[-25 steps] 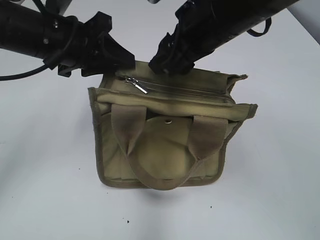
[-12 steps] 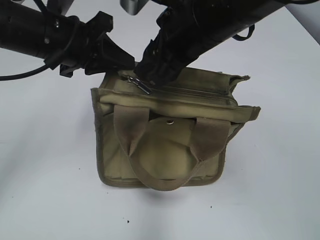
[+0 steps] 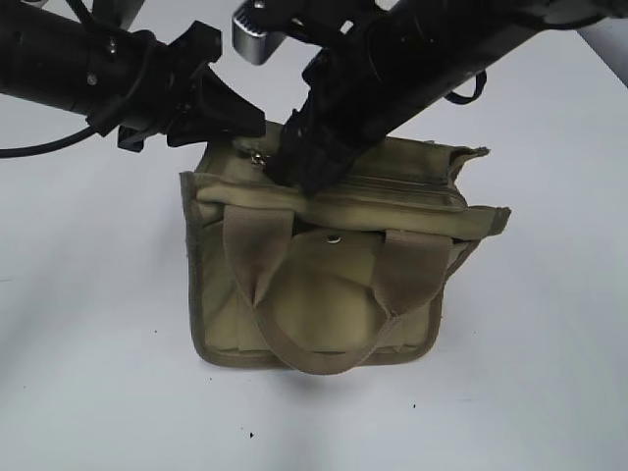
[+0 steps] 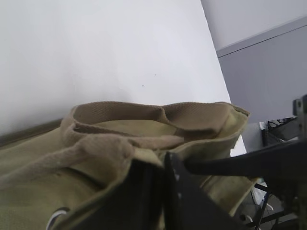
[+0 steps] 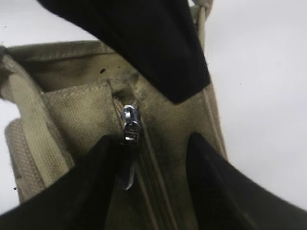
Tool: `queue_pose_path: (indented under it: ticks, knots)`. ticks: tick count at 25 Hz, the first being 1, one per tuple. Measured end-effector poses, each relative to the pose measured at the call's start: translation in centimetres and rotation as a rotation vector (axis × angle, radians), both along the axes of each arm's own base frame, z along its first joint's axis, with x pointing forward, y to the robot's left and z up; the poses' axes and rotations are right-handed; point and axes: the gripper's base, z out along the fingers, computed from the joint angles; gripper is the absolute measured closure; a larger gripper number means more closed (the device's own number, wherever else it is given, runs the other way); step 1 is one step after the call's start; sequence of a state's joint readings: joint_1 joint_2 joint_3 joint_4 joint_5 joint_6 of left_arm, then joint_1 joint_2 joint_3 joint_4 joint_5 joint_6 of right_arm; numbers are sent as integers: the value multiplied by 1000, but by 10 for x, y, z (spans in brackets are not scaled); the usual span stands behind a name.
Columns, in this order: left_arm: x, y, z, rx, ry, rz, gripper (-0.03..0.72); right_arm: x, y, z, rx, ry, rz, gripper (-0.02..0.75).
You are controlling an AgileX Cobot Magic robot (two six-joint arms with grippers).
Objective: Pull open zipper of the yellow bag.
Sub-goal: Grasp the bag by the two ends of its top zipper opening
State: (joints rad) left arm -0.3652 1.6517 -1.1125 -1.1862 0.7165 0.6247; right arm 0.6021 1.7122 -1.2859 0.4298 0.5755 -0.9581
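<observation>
Your left gripper (image 3: 257, 126) is clamped on the bag (image 3: 334, 285) corner; the right gripper (image 5: 153, 158) stands apart, straddling the zipper (image 5: 130, 125) tab. Soft canvas buckles (so keep it pinned); take the small, slick tab itself

Bright, soft light is falling on the white table (image 3: 88, 324). The close black fingers (image 5: 144, 43) are looking blurry and dark.
</observation>
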Motion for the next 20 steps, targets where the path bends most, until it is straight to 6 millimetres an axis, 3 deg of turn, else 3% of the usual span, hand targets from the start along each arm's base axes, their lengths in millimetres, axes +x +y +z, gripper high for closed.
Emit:
queue_pose_path:
  ticks: [3, 15, 20]
  knots:
    - [0, 0, 0, 1, 0, 0, 659, 3, 2, -6, -6, 7, -3, 374]
    - [1, -1, 0, -16, 11, 7, 660, -2, 8, -15, -34, 54, 32, 729]
    - [0, -1, 0, -19, 14, 4, 660, -3, 6, -16, -71, 63, 35, 736]
